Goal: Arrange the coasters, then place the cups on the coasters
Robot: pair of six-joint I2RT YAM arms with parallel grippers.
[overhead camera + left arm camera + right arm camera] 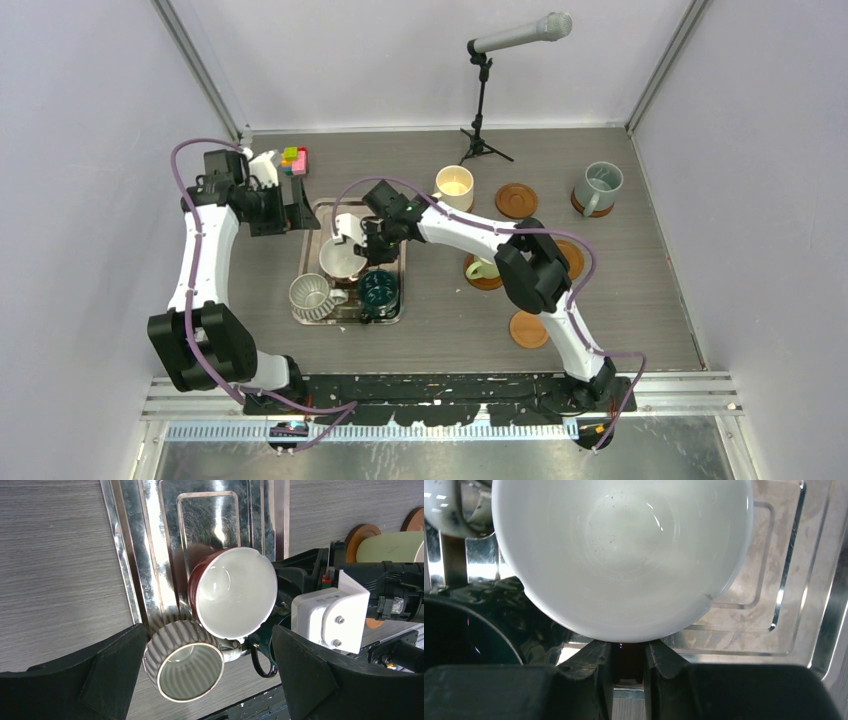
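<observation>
On the steel tray (392, 312) are three cups: a dark red-brown cup with a white inside (343, 258), a ribbed silver-grey cup (312, 297) and a dark teal cup (379, 290). My right gripper (366, 240) is shut on the red-brown cup's dark handle (627, 656), and the cup's white bowl (624, 555) fills the right wrist view. From the left wrist the cup (235, 592) looks tilted. My left gripper (291, 205) is open above the tray's far left edge, holding nothing. A pale green cup (483, 270) and a grey-blue cup (598, 187) each stand on a coaster. Two empty coasters (516, 200) (528, 329) lie on the table.
A cream cup (455, 185) stands behind the right arm. Another coaster (574, 258) is partly hidden by the right elbow. A microphone stand (481, 120) is at the back, and a small coloured block toy (294, 159) sits at the back left. Walls close in both sides.
</observation>
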